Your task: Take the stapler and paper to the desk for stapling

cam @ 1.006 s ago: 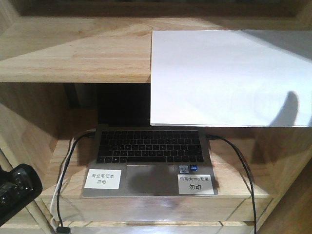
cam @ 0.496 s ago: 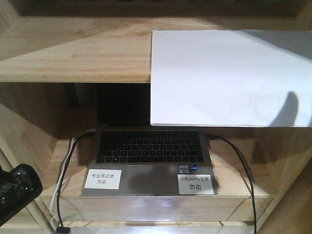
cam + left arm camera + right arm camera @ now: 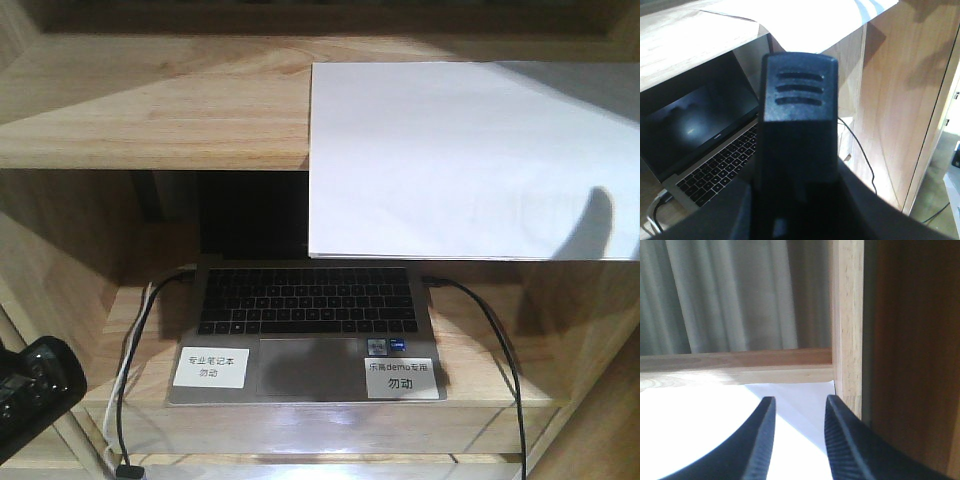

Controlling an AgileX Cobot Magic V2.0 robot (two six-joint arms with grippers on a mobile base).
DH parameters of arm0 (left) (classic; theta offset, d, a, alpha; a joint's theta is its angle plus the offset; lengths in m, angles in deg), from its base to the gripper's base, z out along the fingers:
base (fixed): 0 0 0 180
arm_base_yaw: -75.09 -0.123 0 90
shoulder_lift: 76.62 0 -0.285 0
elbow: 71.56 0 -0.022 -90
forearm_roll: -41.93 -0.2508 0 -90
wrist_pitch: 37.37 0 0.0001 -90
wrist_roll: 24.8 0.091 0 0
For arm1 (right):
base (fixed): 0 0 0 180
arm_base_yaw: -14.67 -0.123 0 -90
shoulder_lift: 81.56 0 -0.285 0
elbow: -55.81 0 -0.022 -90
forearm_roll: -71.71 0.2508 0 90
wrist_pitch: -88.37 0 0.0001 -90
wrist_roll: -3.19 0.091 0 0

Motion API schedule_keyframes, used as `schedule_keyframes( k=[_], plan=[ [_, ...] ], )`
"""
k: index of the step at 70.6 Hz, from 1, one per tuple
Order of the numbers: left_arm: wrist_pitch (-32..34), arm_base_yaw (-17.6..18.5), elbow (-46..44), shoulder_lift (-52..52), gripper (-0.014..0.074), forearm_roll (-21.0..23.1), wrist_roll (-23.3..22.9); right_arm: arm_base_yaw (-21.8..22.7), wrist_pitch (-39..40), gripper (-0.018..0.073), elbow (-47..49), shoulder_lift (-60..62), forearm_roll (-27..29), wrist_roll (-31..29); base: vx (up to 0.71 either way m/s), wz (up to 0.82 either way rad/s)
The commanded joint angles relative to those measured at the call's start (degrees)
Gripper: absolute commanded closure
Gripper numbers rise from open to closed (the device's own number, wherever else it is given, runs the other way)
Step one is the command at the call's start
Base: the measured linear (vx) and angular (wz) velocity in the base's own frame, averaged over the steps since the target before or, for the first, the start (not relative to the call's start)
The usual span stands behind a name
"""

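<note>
The white paper (image 3: 470, 160) lies on the upper shelf at the right, its front part hanging over the shelf edge. It also shows in the left wrist view (image 3: 810, 20) and in the right wrist view (image 3: 700, 425). My right gripper (image 3: 799, 407) is open just above the paper's far right corner, beside the shelf's upright post. My left gripper (image 3: 797, 200) is shut on a black stapler (image 3: 799, 90), which sticks up between the jaws and shows three grooves at its end. The desk is out of view.
An open laptop (image 3: 305, 325) with two white labels sits in the lower shelf compartment, with black cables (image 3: 495, 340) on both sides. The wooden shelf unit (image 3: 150, 110) has a side wall (image 3: 900, 100) at the right. Part of my left arm (image 3: 35, 395) shows at bottom left.
</note>
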Motion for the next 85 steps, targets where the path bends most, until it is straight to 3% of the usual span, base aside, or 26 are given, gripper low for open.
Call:
schedule_keyframes(
  k=[1,11,25,31,42,53,60,67,85],
  plan=[
    [6.5,0.2,-1.6,0.5,0.0603,2.0,0.0,0.4,4.1,0.0292,1.6,-0.8,-1.3,-0.4,0.0,0.0],
    [6.5,0.2,-1.6,0.5,0.0603,2.0,0.0,0.4,4.1,0.0157,1.6,-0.8,-3.7,-0.2,0.0,0.0],
    [6.5,0.2,-1.6,0.5,0.0603,2.0,0.0,0.4,4.1,-0.0161,1.6,-0.8,-5.5,0.5,0.0,0.0],
    [6.5,0.2,-1.6,0.5,0.0603,2.0,0.0,0.4,4.3,-0.0167,1.6,-0.8,-6.2,3.9,0.0,0.0],
    [6.5,0.2,-1.6,0.5,0.0603,2.0,0.0,0.4,7.4,-0.0147,1.6,-0.8,-7.2,23.0,0.0,0.0],
    [6.5,0.2,-1.6,0.5,0.0603,2.0,0.0,0.4,10.0,-0.0118,1.6,-0.8,-12.4,51.5,0.0,0.0],
    [6.5,0.2,-1.6,0.5,0.0603,2.0,0.0,0.4,11.6,-0.0101,1.6,-0.8,-15.0,64.5,0.0,0.0],
    [6.5,0.2,-1.6,0.5,0.0603,2.0,0.0,0.3,16.7,-0.009,0.3,-0.8,-15.6,73.3,0.0,0.0],
    [6.5,0.2,-1.6,0.5,0.0603,2.0,0.0,0.3,36.1,-0.0083,-7.4,-0.8,-18.3,88.3,0.0,0.0]
  ],
)
